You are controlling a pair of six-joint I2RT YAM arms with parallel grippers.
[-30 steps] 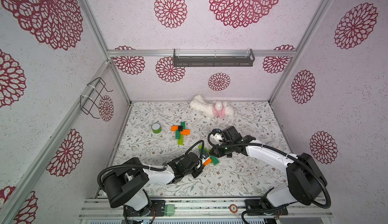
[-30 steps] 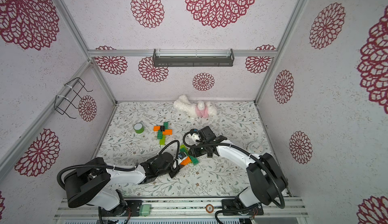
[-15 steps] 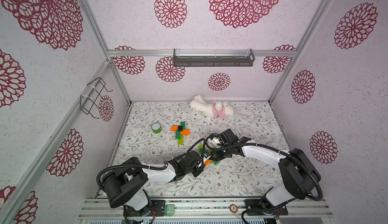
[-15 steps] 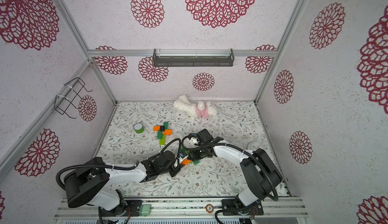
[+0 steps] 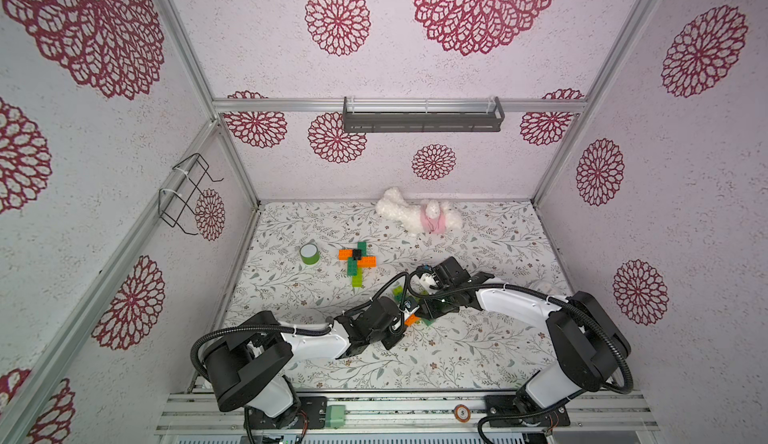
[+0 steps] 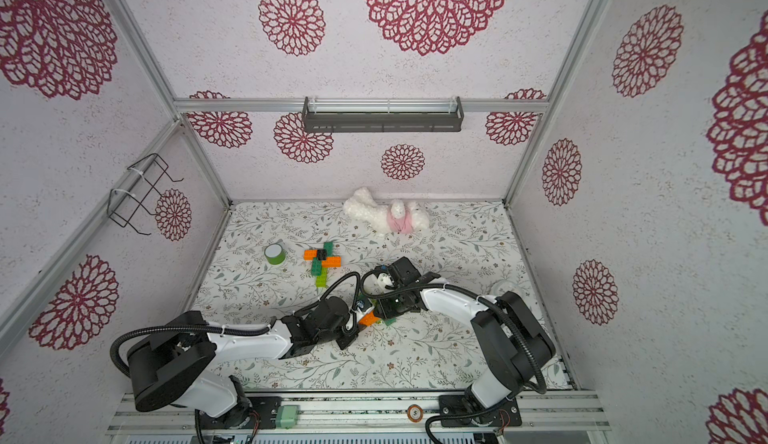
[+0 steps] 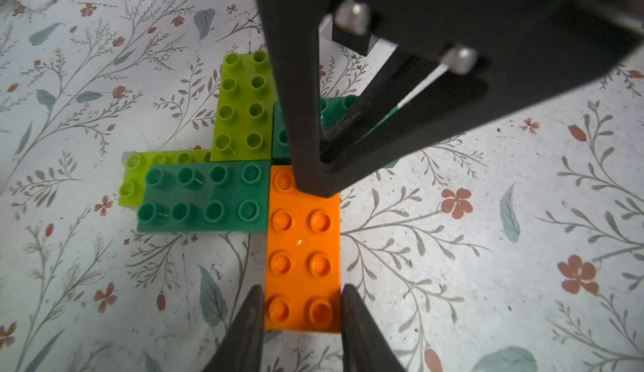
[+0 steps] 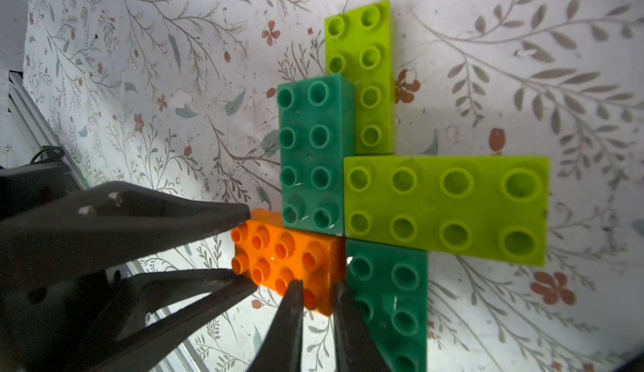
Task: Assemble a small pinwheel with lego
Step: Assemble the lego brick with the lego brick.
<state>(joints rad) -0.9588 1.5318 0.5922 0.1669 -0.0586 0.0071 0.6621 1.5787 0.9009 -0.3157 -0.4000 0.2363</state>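
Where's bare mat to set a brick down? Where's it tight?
Free: front strip between left arm, right arm and rail; patch between tape roll and left arm; back right, beside plush toy. Tight: centre, around the lego cluster.

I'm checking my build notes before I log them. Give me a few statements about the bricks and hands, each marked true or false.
1. The left hand grips the orange brick at one end, a finger on each side. True.
2. A separate brick cross with a black middle lies beside the tape roll. True.
3. The orange brick carries a black square. False: no black piece shows on it in either wrist view.
4. The plush toy lies between the two arms. False: it lies near the far edge of the table.
5. The right hand rests on a lime brick. False: its tips sit where the orange brick meets a dark green brick.
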